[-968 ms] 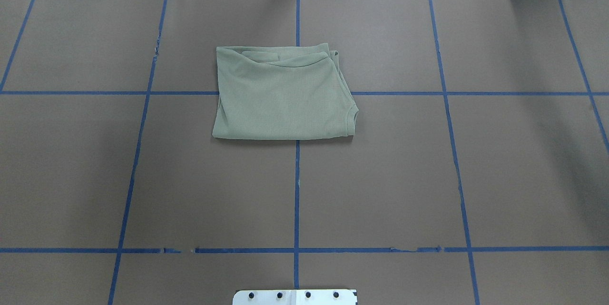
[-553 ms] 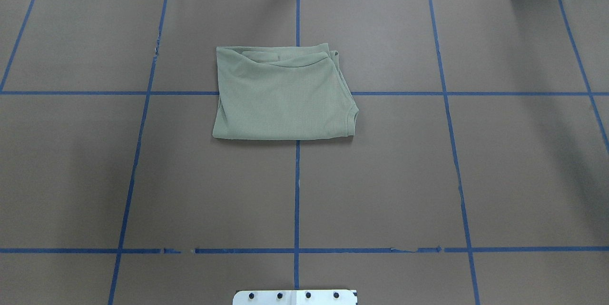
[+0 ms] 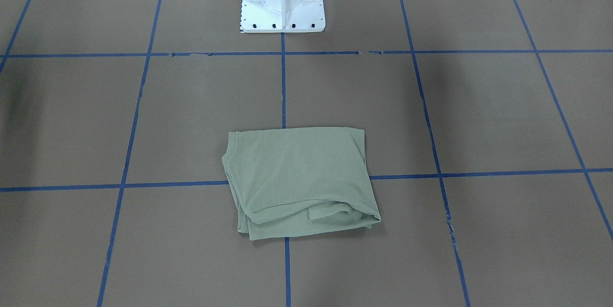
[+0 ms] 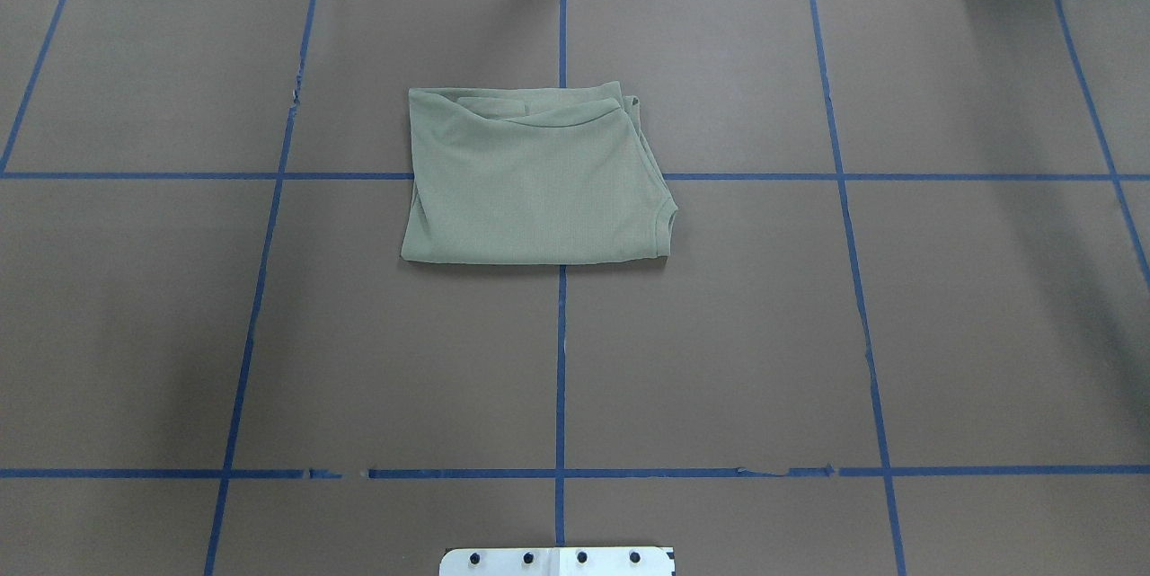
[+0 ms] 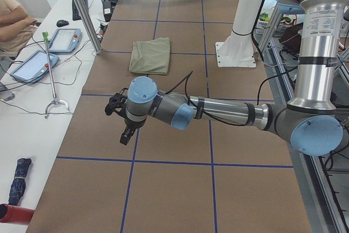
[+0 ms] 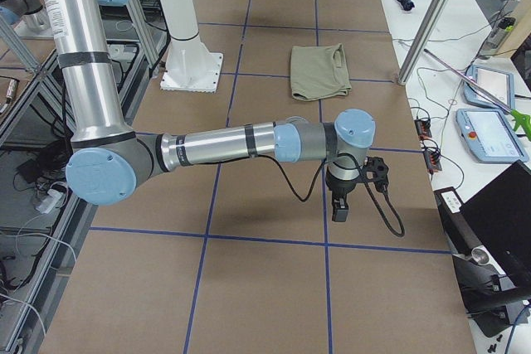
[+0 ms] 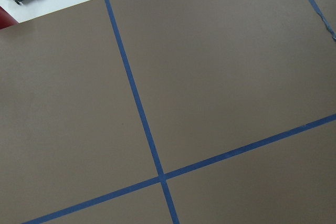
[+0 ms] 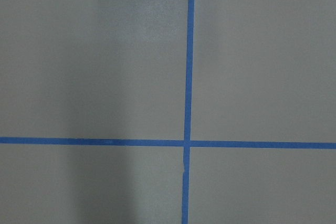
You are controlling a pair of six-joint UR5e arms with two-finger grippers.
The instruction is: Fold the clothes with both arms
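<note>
At the middle of the brown desk point(image 4: 719, 360), a sage-green shirt point(image 4: 537, 181) lies folded into a compact rectangle, its layered edges showing on the side away from the robot. By the look of it, the folding is done. The left arm point(image 5: 218, 112) and right arm point(image 6: 224, 145) reach over the desk's ends, well apart from the shirt. Whether the left fingers point(image 5: 126, 135) and right fingers point(image 6: 340, 207) are spread or closed cannot be told. Next, likely nothing more than a tidy of that uneven far edge.

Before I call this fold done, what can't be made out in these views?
- Black left gripper: open or shut unreadable; only the exterior left view shows it, small.
- Black right gripper: likewise, exterior right view only.
- Pale sage-green folded knit shirt: inner layers and underside, covered by its top layer in every view.
- Wrist views: shirt out of frame.
</note>
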